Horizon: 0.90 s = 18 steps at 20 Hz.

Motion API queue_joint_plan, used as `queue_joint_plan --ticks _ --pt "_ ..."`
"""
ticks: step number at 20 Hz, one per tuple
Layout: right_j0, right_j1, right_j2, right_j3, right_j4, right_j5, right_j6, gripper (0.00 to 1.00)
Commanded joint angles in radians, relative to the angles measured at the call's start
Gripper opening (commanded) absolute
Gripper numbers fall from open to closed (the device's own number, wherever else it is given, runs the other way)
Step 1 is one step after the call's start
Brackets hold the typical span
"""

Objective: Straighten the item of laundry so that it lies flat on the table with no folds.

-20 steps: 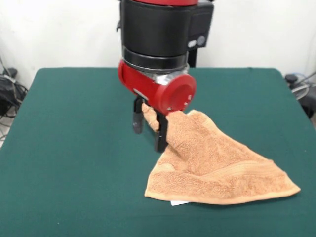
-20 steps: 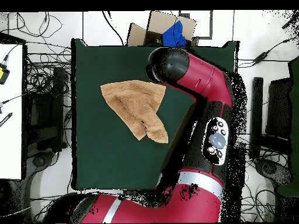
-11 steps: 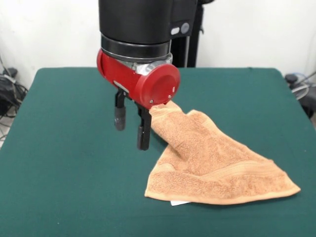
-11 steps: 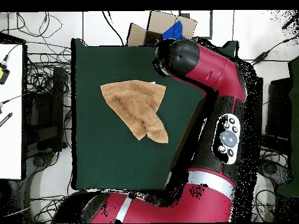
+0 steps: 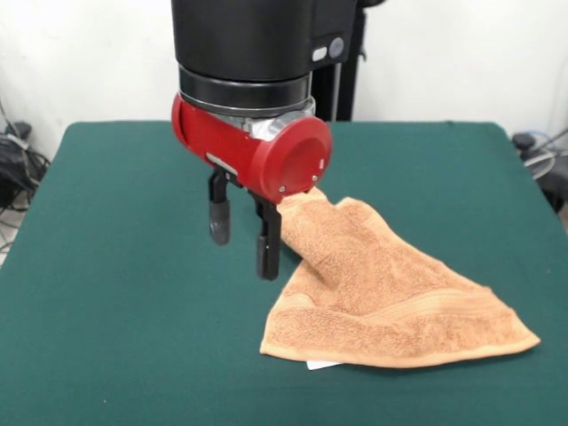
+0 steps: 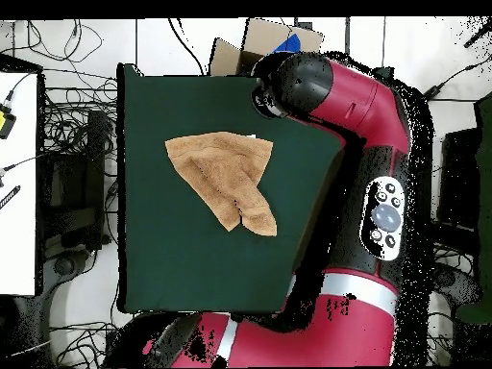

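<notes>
Front view: towel [image 5: 382, 297] lies on the table [image 5: 115, 293], right of centre, toward the near edge. Gripper [image 5: 241, 240] hangs well above the table, away from the towel's far corner. Tag [image 5: 321, 364] pokes out under the towel's near edge.

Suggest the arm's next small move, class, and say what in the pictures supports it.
Probably lower the open gripper onto the towel's far corner and close. The towel lies folded into a triangle on the table, and the fingers hold nothing.
</notes>
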Motion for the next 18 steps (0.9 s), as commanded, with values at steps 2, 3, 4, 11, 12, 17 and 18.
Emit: queue_joint_plan --ticks 2,3,4,11,12,17,18 --pt "-0.040 0.042 0.210 -0.001 -0.103 0.142 -0.355 1.00" --pt "-0.043 0.045 0.219 -0.015 -0.114 0.150 -0.370 1.00" --pt "-0.046 0.045 0.225 -0.021 -0.120 0.160 -0.374 1.00" --pt "-0.064 0.073 0.265 -0.132 -0.152 0.277 -0.463 1.00" --pt "-0.066 0.073 0.268 -0.138 -0.153 0.283 -0.472 1.00" --pt "-0.083 0.106 0.292 -0.235 -0.164 0.355 -0.578 1.00" --pt "-0.087 0.110 0.296 -0.247 -0.163 0.371 -0.596 1.00"
